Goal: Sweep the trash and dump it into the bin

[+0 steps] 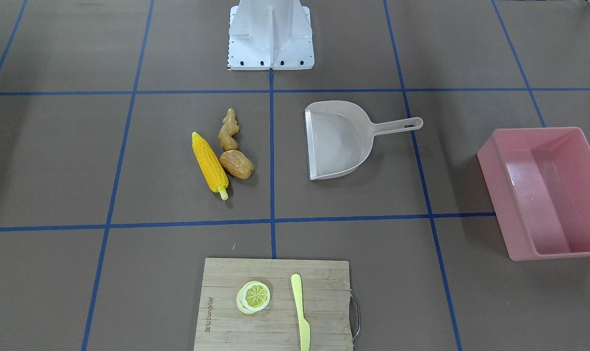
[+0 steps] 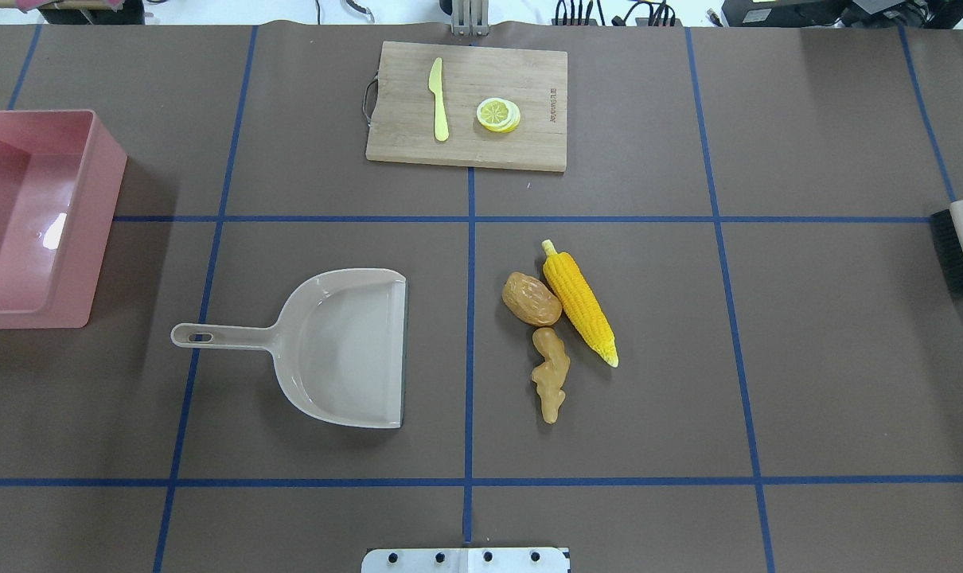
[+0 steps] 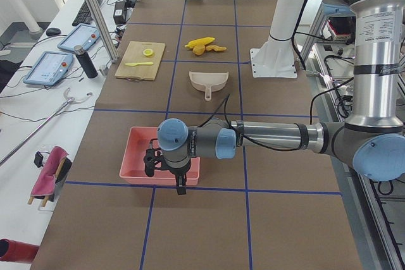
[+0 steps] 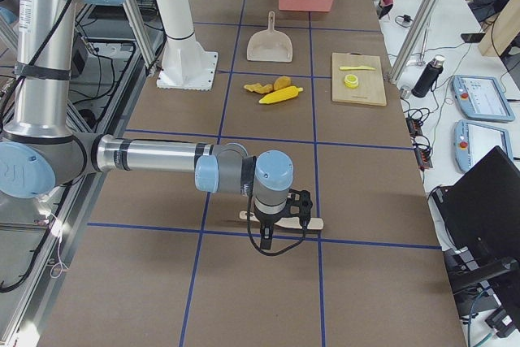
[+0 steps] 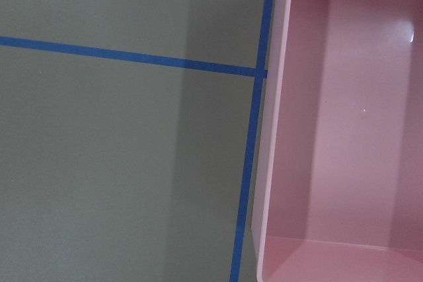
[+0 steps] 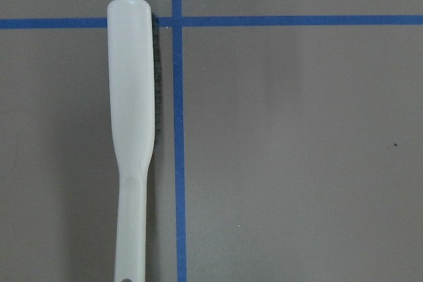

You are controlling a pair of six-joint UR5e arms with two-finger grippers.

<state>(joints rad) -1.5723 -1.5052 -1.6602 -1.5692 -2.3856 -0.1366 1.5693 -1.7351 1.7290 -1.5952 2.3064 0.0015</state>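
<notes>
Left gripper (image 3: 180,188), right gripper (image 4: 266,247), both downward

the left arm (image 3: 272,136) and the right arm (image 4: 154,156) are silver-grey metal tubes linked by fat round joints with light blue caps, and a thin black cable (image 4: 284,251) trails along each forearm. the left gripper (image 3: 180,188) and the right gripper (image 4: 265,243) are black. the white pedestal (image 1: 270,36) flares to a square foot plate with dark bolt holes along its edge.

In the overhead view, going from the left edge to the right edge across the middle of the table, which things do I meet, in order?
Pink bin → dustpan → potato → corn cob → brush. The ginger root overlaps the potato and corn cob, so it is left out.
</notes>
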